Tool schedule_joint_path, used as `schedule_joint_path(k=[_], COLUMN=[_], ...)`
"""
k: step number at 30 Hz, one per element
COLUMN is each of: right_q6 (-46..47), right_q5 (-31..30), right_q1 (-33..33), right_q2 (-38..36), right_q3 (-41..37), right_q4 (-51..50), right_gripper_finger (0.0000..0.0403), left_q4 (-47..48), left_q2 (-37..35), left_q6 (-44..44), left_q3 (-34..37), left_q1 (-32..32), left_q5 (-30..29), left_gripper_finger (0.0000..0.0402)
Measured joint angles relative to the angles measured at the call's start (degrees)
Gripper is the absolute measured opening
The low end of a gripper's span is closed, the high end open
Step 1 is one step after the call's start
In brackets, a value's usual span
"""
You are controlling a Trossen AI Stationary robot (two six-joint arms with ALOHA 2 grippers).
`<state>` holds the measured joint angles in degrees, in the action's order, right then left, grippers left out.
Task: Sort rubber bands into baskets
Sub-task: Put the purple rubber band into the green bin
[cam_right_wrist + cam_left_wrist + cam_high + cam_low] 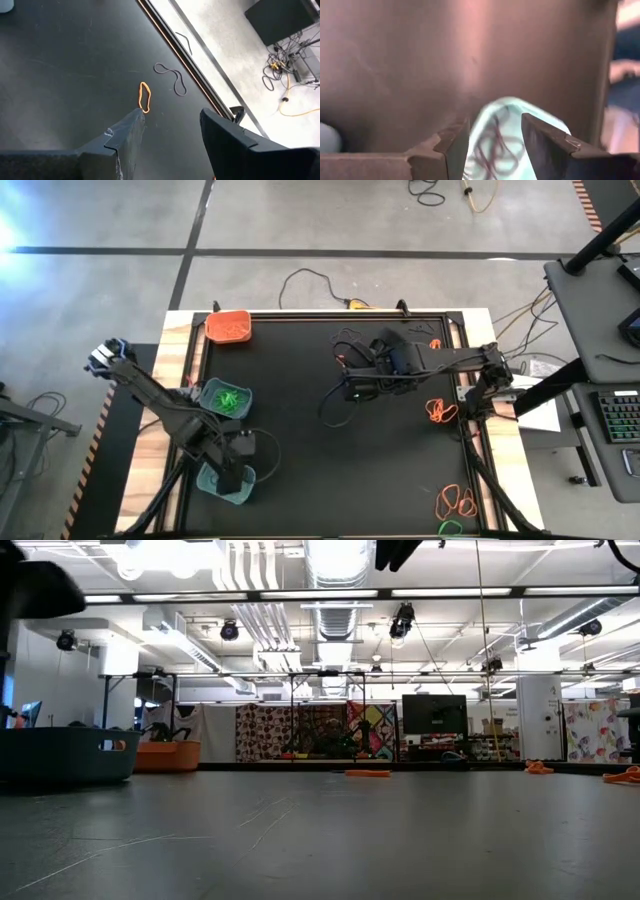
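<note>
Three baskets stand along the table's left side: an orange one point(228, 327) at the far edge, a teal one point(226, 398) with bright green rubber bands, and a teal one point(226, 483) near the front edge, holding dark bands point(495, 147). My left gripper point(492, 145) hangs open above this near basket point(507, 112), touching nothing. My right gripper point(172, 135) is open, raised over the table's middle point(360, 375). Beyond its fingers an orange band point(144, 96) and a dark band point(171, 77) lie flat on the mat.
More orange bands lie on the table's right side point(440, 412) and at its near right corner point(457, 500), beside a green one point(450, 527). Dark cables point(345, 395) trail under the right arm. The black mat's bare middle point(330, 470) has free room.
</note>
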<state>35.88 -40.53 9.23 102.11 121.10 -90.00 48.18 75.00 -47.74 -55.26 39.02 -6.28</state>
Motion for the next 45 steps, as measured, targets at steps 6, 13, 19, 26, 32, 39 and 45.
schedule_joint_path(k=[6, 13, 19, 26, 32, 39, 45], right_q6=[4.63, 7.89, 6.93, -10.45, -27.56, -29.48, -26.35], right_q5=[0.00, 9.12, 16.32, 19.18, 10.93, 19.30, 28.86], right_q1=[0.00, -1.70, -5.04, -11.04, -15.67, -24.29, -31.31], right_q2=[-0.53, -0.53, -0.51, -0.51, -0.24, 0.18, 0.21], right_q3=[-5.61, -19.61, -26.81, -26.59, -22.84, -21.59, -24.74], right_q4=[0.49, 13.68, 24.36, 31.20, 31.90, 32.30, 34.13], right_gripper_finger=[0.0189, 0.0189, 0.0189, 0.0189, 0.0189, 0.0189, 0.0189], left_q4=[-1.30, -11.19, -13.89, -16.66, -16.89, -16.93, -16.81], left_q2=[-2.72, -2.91, -1.00, 0.28, 0.28, 0.46, 0.46], left_q6=[-5.12, -7.96, -9.70, -10.15, -10.36, -11.09, -11.09], left_q3=[0.20, 0.19, 0.16, 0.16, 0.19, 0.19, 0.21], left_q1=[-2.26, -2.77, -2.75, -2.56, -2.31, -2.31, -2.34], left_q5=[-10.34, -18.96, -19.87, -19.77, -19.79, -22.26, -23.39], left_gripper_finger=[0.0165, 0.0165, 0.0165, 0.0165, 0.0165, 0.0165, 0.0165])
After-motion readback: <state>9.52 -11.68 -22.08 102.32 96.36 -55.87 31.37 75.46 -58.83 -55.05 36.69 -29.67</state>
